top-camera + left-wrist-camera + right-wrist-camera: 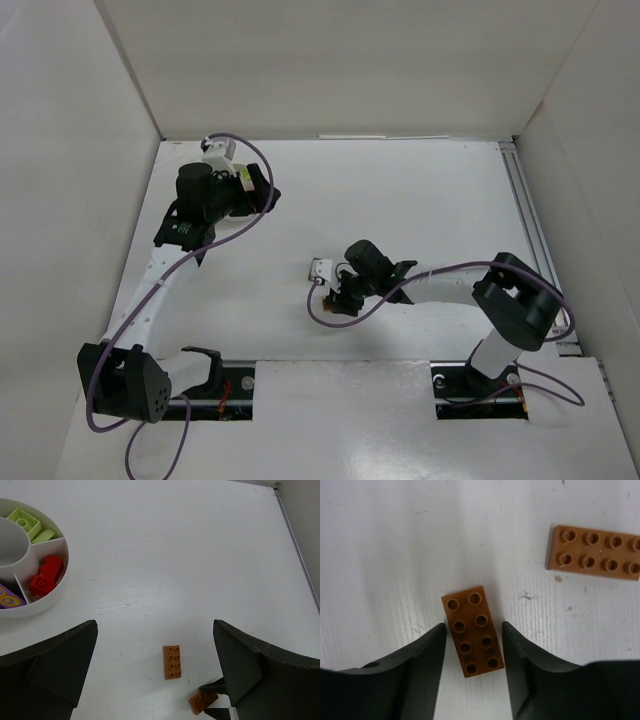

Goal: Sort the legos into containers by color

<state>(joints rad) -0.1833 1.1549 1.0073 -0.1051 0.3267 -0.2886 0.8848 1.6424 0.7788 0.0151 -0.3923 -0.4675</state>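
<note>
My right gripper is low over the table and open, its jaws flanking an orange lego that lies flat, with thin gaps on both sides. A second orange lego lies up to the right. In the left wrist view the same two orange legos lie below my wide-open, empty left gripper. The round white divided container at the left holds yellow-green legos, red legos and a lilac one in separate wedges. From above, the left gripper is far left and the right gripper is mid-table.
White walls enclose the table on three sides. A metal rail runs along the right edge. Purple cables loop off both arms. The container is hidden under the left arm in the top view.
</note>
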